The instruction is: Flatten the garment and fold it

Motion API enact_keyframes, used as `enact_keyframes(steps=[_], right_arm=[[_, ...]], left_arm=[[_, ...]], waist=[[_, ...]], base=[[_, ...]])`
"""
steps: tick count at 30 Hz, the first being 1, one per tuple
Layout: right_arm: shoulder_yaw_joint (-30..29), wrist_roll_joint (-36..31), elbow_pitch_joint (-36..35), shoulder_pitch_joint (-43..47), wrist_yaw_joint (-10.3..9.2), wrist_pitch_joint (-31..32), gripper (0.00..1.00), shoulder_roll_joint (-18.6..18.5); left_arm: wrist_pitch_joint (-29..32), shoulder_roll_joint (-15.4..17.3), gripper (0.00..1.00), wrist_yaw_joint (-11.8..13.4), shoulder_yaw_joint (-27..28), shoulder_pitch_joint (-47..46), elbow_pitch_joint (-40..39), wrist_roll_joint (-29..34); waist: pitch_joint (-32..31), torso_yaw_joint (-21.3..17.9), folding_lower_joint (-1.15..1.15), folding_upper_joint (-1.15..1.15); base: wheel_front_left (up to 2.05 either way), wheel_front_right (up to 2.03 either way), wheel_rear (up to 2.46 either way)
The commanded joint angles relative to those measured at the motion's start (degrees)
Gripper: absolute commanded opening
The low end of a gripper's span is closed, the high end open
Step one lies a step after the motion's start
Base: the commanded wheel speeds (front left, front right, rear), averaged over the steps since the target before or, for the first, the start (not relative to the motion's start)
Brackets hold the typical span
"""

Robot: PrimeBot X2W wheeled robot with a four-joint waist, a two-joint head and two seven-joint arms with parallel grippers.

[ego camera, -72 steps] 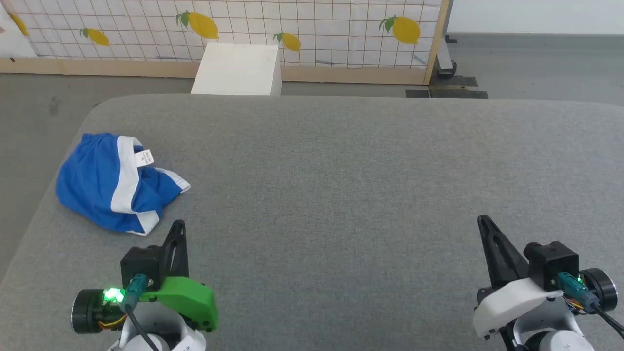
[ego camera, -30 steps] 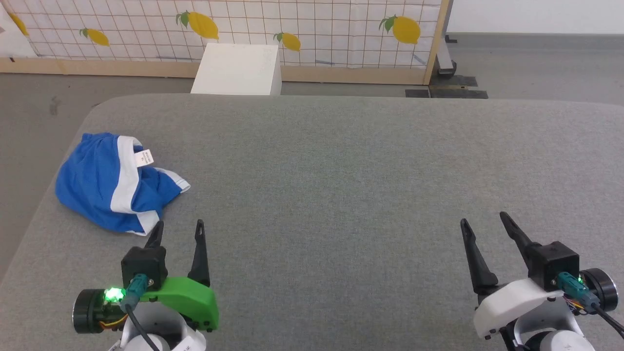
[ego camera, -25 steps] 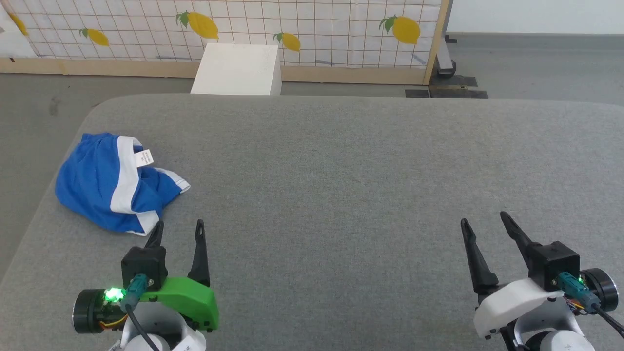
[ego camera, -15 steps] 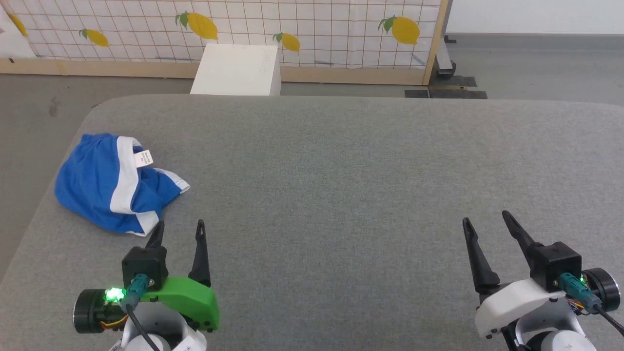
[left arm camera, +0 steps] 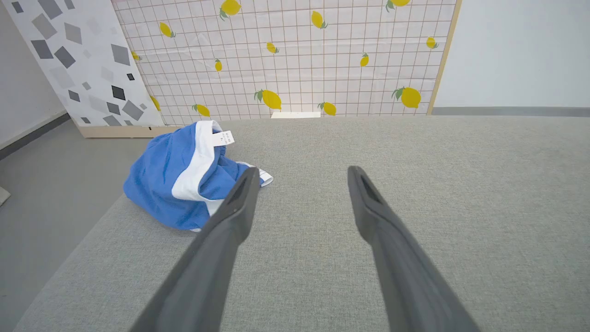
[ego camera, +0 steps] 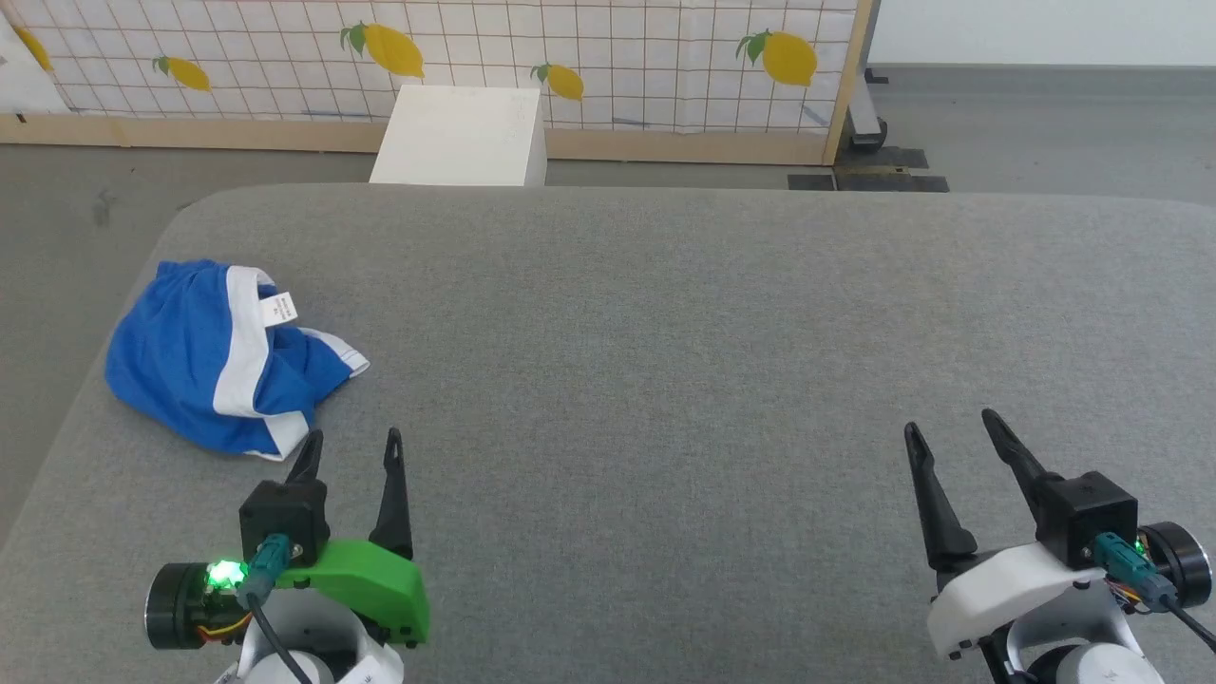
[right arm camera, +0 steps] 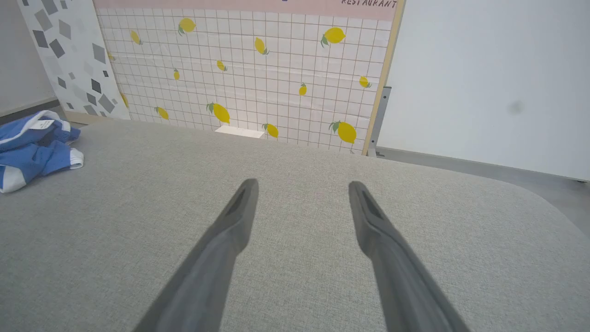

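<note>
I have both hands released with fingers spread: the left hand [ego camera: 352,437] hovers just short of the shorts [ego camera: 180,361], and the right hand [ego camera: 951,424] waits well apart on the other side of the tabletop [ego camera: 665,313]. The shorts lie in a crumpled heap near the tabletop's left edge, on my left and a little ahead. My main worry is that edge, because a sideways nudge or a clumsy drag from the left hand could slide the thin fabric over it and down to the floor [ego camera: 57,218]. The heap is also several layers deep, so a blind pinch may catch two or three folds together and lift a wad instead of one hem. The right hand would have to reach far across to help. As for direction, the heap is too bunched to give a sure long axis. The white stripe [ego camera: 242,337] runs roughly from far to near, the tag [ego camera: 280,306] sits at the far end, and one white-edged hem corner [ego camera: 350,356] pokes right, toward the tabletop's middle.
</note>
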Motion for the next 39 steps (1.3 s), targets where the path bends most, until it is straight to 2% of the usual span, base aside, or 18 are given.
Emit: enact_keyframes(steps=[1, 27, 39], right_arm=[[-0.12, 0.16, -0.19, -0.52, -0.03, -0.45, 1.0, 0.07], [-0.37, 0.08, -0.32, -0.92, -0.05, -1.15, 1.0, 0.12], [-0.17, 0.66, 0.0, -0.65, -0.05, -1.46, 1.0, 0.14]], left_arm=[[-0.29, 0.35, 1.0, 0.39, -0.07, 0.45, -0.02, -0.15], [-0.5, 0.95, 1.0, 1.21, -1.07, 0.34, 0.32, -0.86], [-0.11, 2.09, 1.0, 1.49, -1.6, 0.17, 0.54, -0.91]], waist=[[0.03, -0.02, 0.0, 0.0], [0.55, 0.13, 0.0, 0.0], [0.13, 2.39, 0.0, 0.0]], base=[[0.0, 0.0, 0.0], [0.0, 0.0, 0.0], [0.0, 0.0, 0.0]])
